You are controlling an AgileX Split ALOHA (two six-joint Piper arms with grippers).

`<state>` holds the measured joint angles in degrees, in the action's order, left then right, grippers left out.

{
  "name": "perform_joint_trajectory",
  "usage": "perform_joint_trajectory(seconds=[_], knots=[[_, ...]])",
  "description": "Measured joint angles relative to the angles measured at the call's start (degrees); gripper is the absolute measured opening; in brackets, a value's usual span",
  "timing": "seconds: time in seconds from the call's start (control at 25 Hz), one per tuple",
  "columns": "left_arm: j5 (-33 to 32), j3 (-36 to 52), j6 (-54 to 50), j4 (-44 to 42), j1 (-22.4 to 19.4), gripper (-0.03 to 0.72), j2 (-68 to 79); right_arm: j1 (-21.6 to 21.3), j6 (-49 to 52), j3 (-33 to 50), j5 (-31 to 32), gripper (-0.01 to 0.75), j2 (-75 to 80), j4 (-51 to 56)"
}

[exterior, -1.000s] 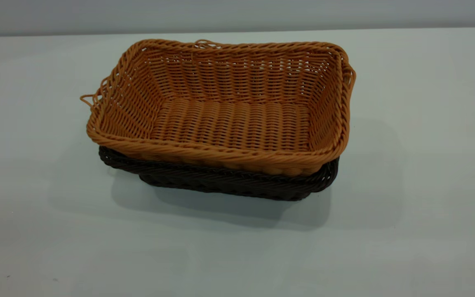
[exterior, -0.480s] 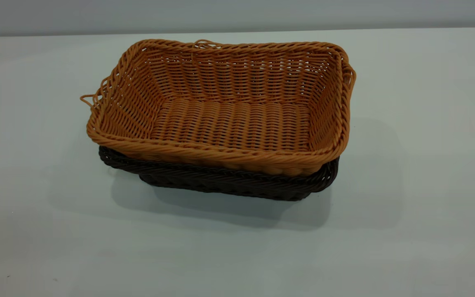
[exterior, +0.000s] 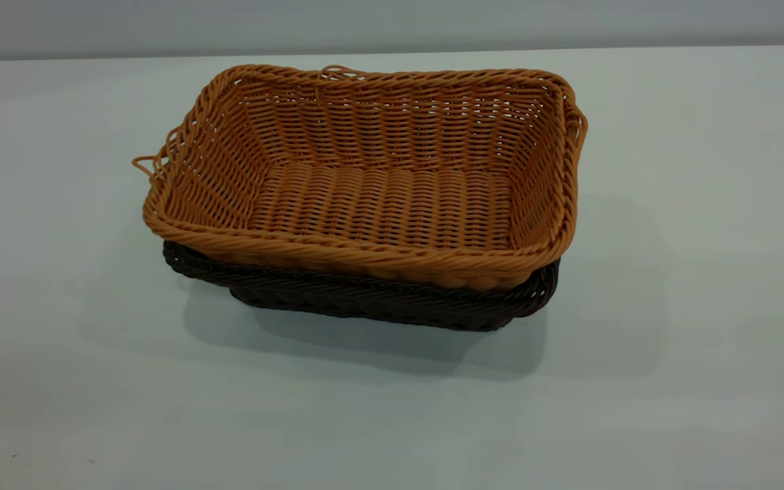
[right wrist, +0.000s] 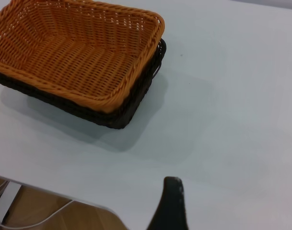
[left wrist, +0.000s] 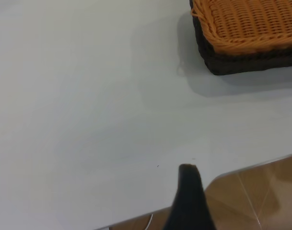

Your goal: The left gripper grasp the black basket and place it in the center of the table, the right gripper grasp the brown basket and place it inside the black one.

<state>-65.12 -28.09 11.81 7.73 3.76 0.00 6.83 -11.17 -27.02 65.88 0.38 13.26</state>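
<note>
The brown basket [exterior: 378, 184], orange-tan wicker, sits nested inside the black basket [exterior: 392, 306] near the middle of the table [exterior: 691, 340]. Only the dark rim and lower wall of the black basket show under it. Both baskets also show in the left wrist view [left wrist: 251, 24] [left wrist: 241, 60] and in the right wrist view [right wrist: 74, 52] [right wrist: 131, 103]. Neither arm shows in the exterior view. The left gripper [left wrist: 188, 167] shows as a dark tip over the table's edge, well away from the baskets. The right gripper [right wrist: 172, 181] shows as a dark tip above bare table, also apart from them.
The table's edge [left wrist: 251, 165] runs close to the left gripper, with brown floor [left wrist: 261, 196] beyond it. In the right wrist view the table edge [right wrist: 50, 194] and a white cable [right wrist: 50, 213] lie below it. A grey wall [exterior: 392, 24] stands behind the table.
</note>
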Motion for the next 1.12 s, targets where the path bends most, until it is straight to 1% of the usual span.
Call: perform_joint_trajectory(seconds=[0.36,0.56,0.76,0.84,1.12], knots=[[0.0,0.04,-0.06,0.04,-0.41,0.51,-1.02,0.0,0.0,0.0,0.0,0.586,0.0,0.0],[0.37,0.04,-5.64,-1.52,-0.7,0.51,-1.1,0.0,0.0,0.0,0.0,0.586,0.0,0.0],[0.49,0.06,-12.95,-6.55,-0.75,0.51,-1.1,0.0,0.0,0.0,0.0,0.586,0.0,0.0],[0.49,0.06,-14.02,-7.73,-0.75,0.51,-1.1,0.0,0.0,0.0,0.0,0.586,0.0,0.0],[0.55,0.06,-14.18,-7.73,-0.75,0.51,-1.1,0.0,0.0,0.0,0.0,0.586,0.0,0.0]])
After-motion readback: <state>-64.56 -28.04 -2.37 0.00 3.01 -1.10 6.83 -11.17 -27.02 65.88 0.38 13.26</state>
